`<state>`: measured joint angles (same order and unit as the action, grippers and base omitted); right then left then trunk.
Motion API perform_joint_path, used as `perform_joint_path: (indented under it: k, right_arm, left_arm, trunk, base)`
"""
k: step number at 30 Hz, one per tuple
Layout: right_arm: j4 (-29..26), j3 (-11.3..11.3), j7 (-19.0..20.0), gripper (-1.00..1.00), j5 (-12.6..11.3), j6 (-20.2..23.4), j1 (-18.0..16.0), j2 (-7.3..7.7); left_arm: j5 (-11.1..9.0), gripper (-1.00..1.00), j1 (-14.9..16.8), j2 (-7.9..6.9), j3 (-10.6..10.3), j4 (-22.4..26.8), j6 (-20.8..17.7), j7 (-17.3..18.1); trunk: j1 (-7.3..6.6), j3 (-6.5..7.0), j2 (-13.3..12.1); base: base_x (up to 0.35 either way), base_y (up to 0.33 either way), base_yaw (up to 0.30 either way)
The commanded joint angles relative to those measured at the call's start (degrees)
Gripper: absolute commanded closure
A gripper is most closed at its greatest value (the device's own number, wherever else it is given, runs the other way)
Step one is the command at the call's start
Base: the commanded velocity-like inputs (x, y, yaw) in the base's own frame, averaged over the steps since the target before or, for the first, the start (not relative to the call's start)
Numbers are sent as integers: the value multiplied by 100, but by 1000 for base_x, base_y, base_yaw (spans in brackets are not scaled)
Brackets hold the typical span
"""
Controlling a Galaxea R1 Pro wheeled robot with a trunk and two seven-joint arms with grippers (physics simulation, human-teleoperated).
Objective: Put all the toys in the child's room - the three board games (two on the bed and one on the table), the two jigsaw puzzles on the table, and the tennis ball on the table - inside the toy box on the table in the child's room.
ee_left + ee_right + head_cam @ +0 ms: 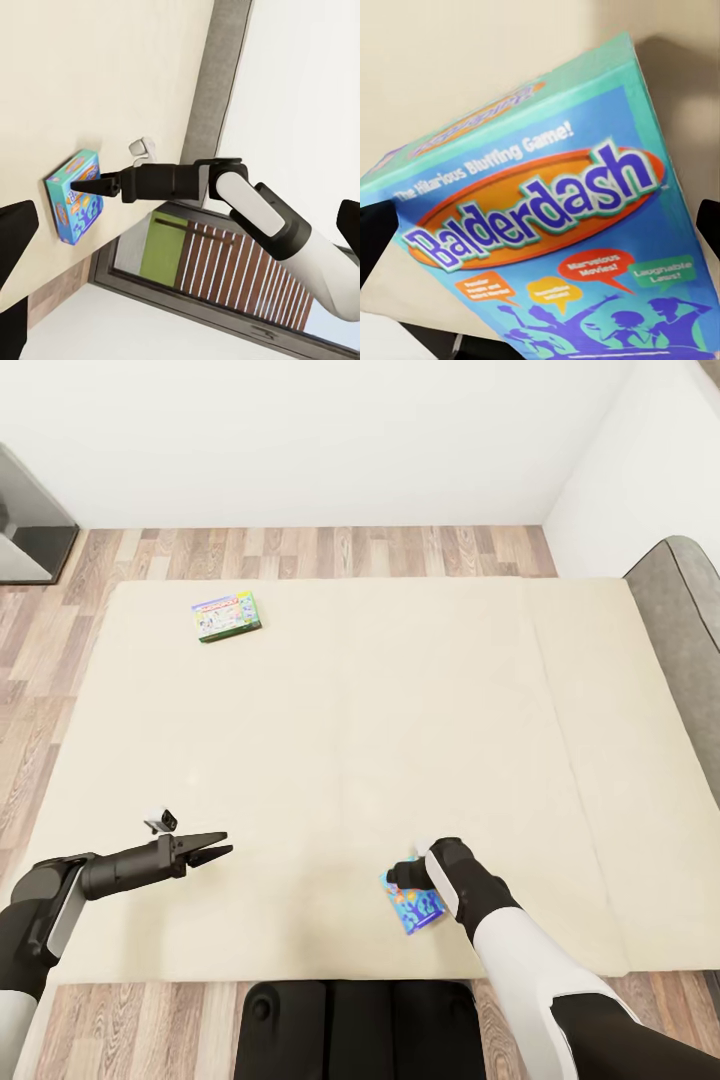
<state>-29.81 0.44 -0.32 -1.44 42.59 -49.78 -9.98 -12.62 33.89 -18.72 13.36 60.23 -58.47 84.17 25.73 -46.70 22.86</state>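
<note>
Currently, right gripper (398, 876): hovering low over the blue board game (414, 903); the wrist view shows both fingertips spread wide at the frame edges with the box face between them, not pinching anything.
Left gripper (222, 850): held out over bare mattress, well apart from either box; fingers are spread wide open.
Blue board game, position: lying flat on the bed (330, 760) near the edge closest to the robot, just beside the right wrist; printed "Balderdash", teal border, orange oval.
Green-bordered board game (227, 616): flat on the far left part of the bed, well apart from both arms.
Handling, judged: printed cardboard box, probably light and stiff, with a glossy face likely to slip under the pads; lid may lift off if taken by the top alone.
Where to hold, judged: across the narrower pair of opposite side walls, fingers dropping past the edges so they pin lid and base together; the broad face looks too wide for the jaws.
Surface: cream mattress in two sections, soft by the look of it; the box may sink a little, leaving scant room under its edges.
Room: white walls, wood-plank floor (300, 552), grey headboard (685, 650) at the right, slatted shutters in the left wrist view.
Risk, judged: pushing the box along the mattress instead of gripping it.
</note>
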Motion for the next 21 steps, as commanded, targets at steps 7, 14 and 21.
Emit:
perform_joint_path:
  k: [7, 14, 21]
  right_arm:
    - [-16, -8, 13, -100, -24, 13, 3, -2]
    - [-16, -6, 7, -100, -30, 12, 3, -2]
    - [-16, -7, 10, -100, -36, 12, 3, -2]
  left_arm:
    - [-4, -100, 4, 0, 0, -2, -60, 13]
    - [-4, -100, 4, 0, 0, -2, -60, 17]
    - [-3, -100, 4, 0, 0, -2, -60, 15]
  trunk:
    - [5, -7, 6]
    - [5, -7, 6]
    - [5, -7, 6]
  base:
    - [0, 0, 23]
    - [0, 0, 3]
    - [0, 0, 0]
